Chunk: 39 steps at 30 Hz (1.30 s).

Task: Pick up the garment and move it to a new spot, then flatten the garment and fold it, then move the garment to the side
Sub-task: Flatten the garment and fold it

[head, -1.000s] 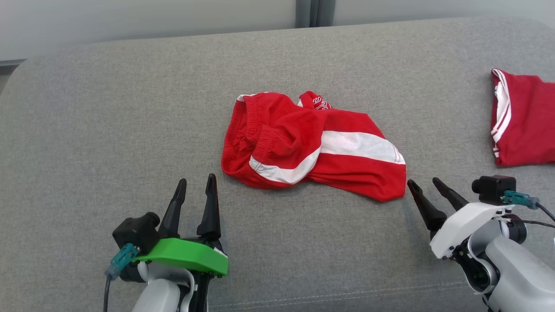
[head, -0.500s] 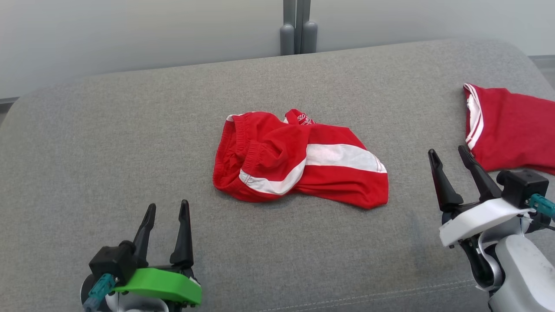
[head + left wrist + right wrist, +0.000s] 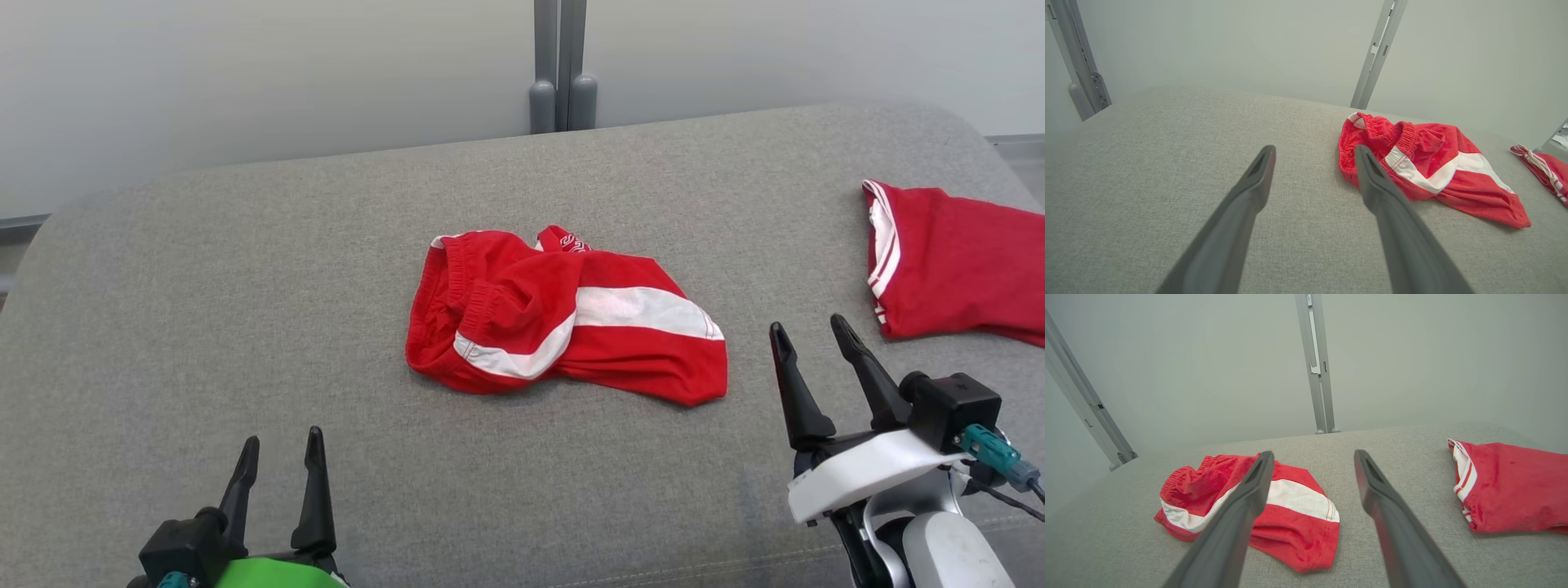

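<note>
A crumpled red garment (image 3: 563, 322) with a white stripe and an elastic waistband lies in a heap at the middle of the grey cushioned surface (image 3: 245, 286). My left gripper (image 3: 282, 445) stands open at the lower left, well short of the heap and apart from it. My right gripper (image 3: 808, 331) stands open at the lower right, just off the heap's right end, touching nothing. The left wrist view has the garment (image 3: 1425, 167) to the right of its spread fingers. In the right wrist view the garment (image 3: 1294, 514) lies partly behind the left finger (image 3: 1241, 510).
A second red garment (image 3: 955, 261) with white trim lies folded at the far right of the surface, also in the right wrist view (image 3: 1511, 486). A grey post (image 3: 559, 65) rises behind the back edge against a pale wall.
The head view has tilted up, so everything sits lower in it. Both grippers have drawn back from the heap, the left toward the lower left, the right off to the right. The garment lies as before.
</note>
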### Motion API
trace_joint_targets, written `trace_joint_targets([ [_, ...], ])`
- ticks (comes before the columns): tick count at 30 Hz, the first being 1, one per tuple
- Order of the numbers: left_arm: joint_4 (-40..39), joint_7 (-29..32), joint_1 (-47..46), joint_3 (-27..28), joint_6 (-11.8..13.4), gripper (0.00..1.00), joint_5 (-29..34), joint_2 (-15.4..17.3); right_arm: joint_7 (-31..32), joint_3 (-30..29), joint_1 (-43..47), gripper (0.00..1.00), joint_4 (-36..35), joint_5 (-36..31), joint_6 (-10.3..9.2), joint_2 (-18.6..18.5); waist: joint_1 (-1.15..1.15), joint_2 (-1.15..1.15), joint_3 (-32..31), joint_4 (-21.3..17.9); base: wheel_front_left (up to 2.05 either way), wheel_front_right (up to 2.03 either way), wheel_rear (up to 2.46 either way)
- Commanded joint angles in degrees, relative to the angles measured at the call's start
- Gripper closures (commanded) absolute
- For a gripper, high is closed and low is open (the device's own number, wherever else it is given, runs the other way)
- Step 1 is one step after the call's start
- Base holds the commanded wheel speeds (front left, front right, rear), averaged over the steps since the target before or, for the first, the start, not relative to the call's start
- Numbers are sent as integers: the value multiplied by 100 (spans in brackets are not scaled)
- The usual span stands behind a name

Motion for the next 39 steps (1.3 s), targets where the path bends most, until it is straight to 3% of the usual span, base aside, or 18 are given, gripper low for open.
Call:
trace_joint_targets([
  [1, -37, -24, 108, 57, 44, 0, -40, 60, 52, -17, 116, 0, -98, -83, 0, 56, 0, 0, -25, -4, 0, 0, 0],
  [10, -155, -39, 284, 140, 131, 0, -63, 47, 197, -49, 229, 0, -277, -224, 0, 218, 0, 0, -86, 30, 0, 0, 0],
  [27, -79, 43, 78, -12, 25, 0, 42, 112, 269, -11, 190, 0, -322, -226, 0, 274, 0, 0, -32, 48, 0, 0, 0],
  [33, 140, 425, -382, -405, -274, 0, 214, 227, 234, -6, 118, 0, -308, -191, 0, 278, 0, 0, 71, -10, 0, 0, 0],
  [39, 674, 1046, -1249, -949, -870, 0, 341, 270, 218, 61, 38, 0, -265, -150, 0, 280, 0, 0, 220, -115, 0, 0, 0],
])
